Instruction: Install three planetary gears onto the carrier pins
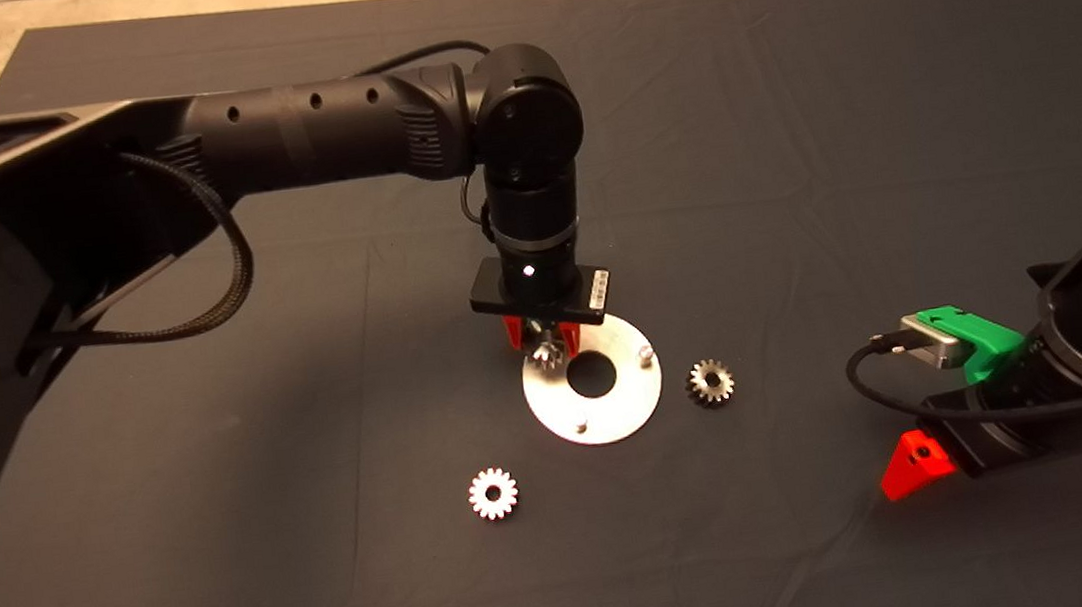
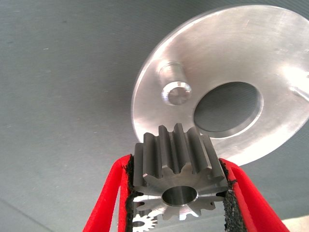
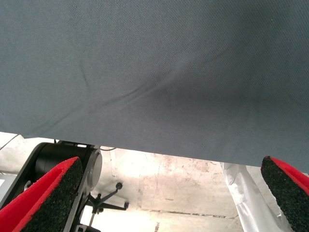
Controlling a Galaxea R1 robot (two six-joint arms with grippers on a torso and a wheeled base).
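Clamped flat-side up between the pads of the left gripper (image 1: 542, 335), just left of frame centre: one gear (image 2: 177, 176), bore vertical to slide onto the near pin (image 2: 175, 92) of the disc (image 1: 613, 415). Lying loose: two gears (image 1: 494, 493) (image 1: 710, 382). Parked lower right, jaws wide and empty: right gripper (image 3: 164, 193).

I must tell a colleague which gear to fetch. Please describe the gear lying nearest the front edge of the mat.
Find the round silver disc on the dark mat. In the head view, the gear lies flat below-left of it, alone. It looks whiter than the gear on the disc's right.
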